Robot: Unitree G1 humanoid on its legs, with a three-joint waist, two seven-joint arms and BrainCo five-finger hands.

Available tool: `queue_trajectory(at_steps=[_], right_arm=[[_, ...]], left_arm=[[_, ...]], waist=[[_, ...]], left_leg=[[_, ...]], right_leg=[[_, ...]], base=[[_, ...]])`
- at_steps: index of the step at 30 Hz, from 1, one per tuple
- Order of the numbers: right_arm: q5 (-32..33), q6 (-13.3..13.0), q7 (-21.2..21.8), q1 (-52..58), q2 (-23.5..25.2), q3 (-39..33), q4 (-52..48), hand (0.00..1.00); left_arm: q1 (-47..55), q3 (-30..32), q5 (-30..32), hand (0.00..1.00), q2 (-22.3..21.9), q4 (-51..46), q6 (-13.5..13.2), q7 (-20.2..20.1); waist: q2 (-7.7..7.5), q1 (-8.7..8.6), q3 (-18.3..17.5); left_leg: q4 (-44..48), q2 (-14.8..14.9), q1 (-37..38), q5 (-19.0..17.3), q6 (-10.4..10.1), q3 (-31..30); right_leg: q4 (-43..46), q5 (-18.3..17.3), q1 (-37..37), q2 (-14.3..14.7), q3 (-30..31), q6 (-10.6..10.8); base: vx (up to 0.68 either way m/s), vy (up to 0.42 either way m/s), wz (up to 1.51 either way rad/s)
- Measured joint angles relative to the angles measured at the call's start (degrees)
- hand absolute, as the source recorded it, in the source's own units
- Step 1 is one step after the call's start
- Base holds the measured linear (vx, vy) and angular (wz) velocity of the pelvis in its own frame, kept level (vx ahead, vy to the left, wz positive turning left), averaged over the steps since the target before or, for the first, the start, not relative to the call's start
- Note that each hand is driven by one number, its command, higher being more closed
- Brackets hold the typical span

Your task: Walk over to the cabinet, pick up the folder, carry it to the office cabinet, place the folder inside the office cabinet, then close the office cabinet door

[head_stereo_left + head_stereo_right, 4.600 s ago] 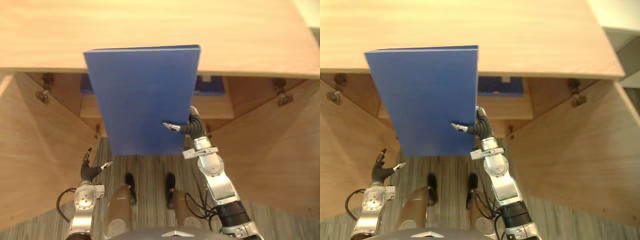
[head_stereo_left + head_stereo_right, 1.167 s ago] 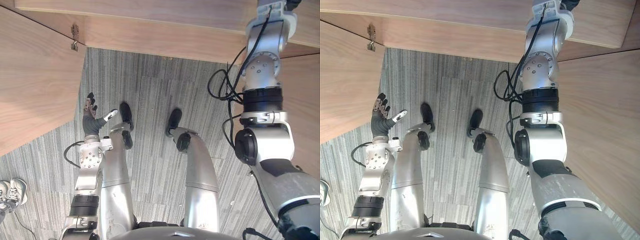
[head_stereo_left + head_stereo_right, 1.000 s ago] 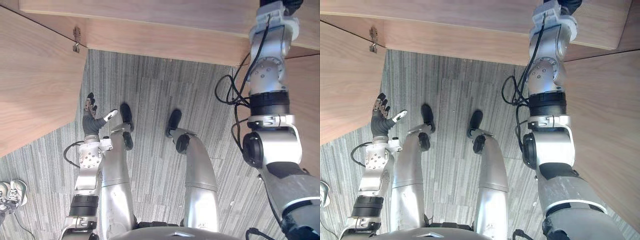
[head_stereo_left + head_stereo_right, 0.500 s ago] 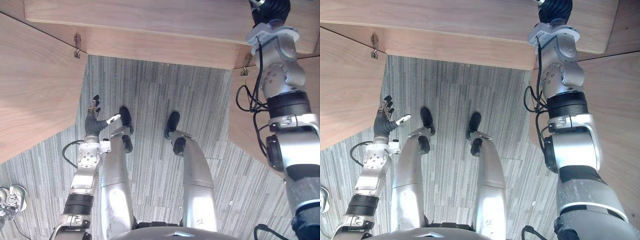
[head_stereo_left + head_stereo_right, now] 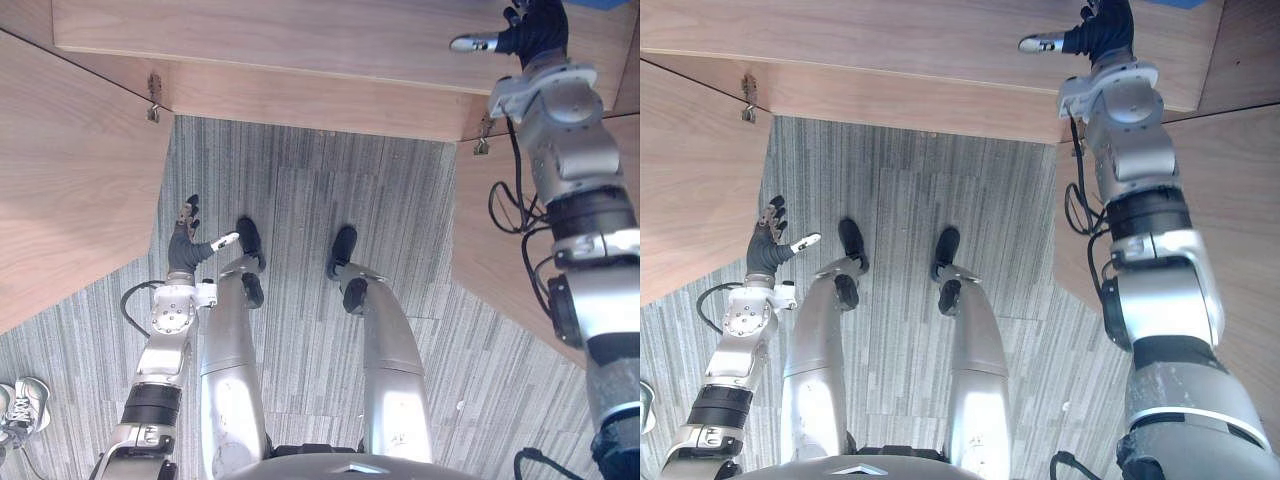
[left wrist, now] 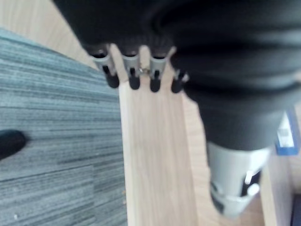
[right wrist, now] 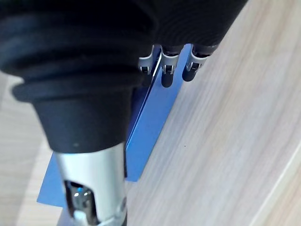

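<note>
Right wrist view has the blue folder [image 7: 151, 117] lying on office cabinet [image 5: 300, 40] wood left of centre, the right hand [image 5: 538, 28] loose-fingered and empty beside it, the left hand [image 5: 186, 245] spread-fingered at near left.

The left arm hangs low at the robot's side, elbow slightly bent, and the left robot hand [image 5: 184, 245] points forward with fingers straight and thumb spread apart. The right arm stretches far forward, almost straight; the right robot hand [image 5: 538, 27] has relaxed, uncurled fingers, its thumb jutting sideways.
</note>
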Motion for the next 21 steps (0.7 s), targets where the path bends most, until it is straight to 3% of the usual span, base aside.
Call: queue_trajectory(at_steps=[6,11,15,16,21], right_arm=[[-11.4,0.0,-3.7,8.4,1.5,-9.9,-12.3,0.0],[-15.4,0.0,-5.5,13.6,3.3,-15.7,-18.5,0.0],[-17.7,-0.5,-8.5,17.1,7.8,-20.6,-21.5,0.0],[-18.0,-0.5,-9.9,17.7,9.9,-22.0,-22.0,1.0],[-21.0,-1.5,-14.6,18.7,16.4,-22.4,-23.3,1.0]], left_arm=[[-7.0,3.0,0.2,0.0,-0.5,0.9,1.1,1.2],[-7.6,3.9,1.2,0.0,-0.5,0.9,1.7,1.6],[-7.6,5.3,1.4,0.0,-1.9,0.9,1.7,1.7],[-7.6,5.6,2.0,0.0,-2.5,1.0,1.7,1.8],[-7.6,5.2,2.5,0.0,-3.4,0.9,1.7,2.8]], waist=[[0.0,-0.51,0.0],[0.0,-0.69,0.0],[0.0,-0.74,0.0],[0.0,-0.72,0.0],[0.0,-0.42,0.0]], left_leg=[[-0.1,0.0,0.0,-0.3,0.6,1.0],[-0.4,0.0,0.3,-0.3,0.7,1.4],[-0.6,-0.1,0.5,-0.5,0.4,1.5],[-0.5,-0.1,0.5,-0.6,0.5,1.5],[0.1,-0.1,0.2,-0.6,0.5,1.2]], right_leg=[[-0.6,0.6,0.0,0.0,0.7,0.5],[-0.7,0.6,0.0,0.0,1.1,0.6],[-1.0,0.3,0.0,-0.1,1.1,0.9],[-0.9,0.2,-0.1,-0.1,1.1,0.8],[0.6,-0.1,-0.5,-0.2,1.2,0.5]], base=[[0.01,0.0,-0.05],[0.0,0.0,0.0],[0.0,0.0,0.0],[0.0,0.0,0.0],[0.01,-0.01,0.01]])
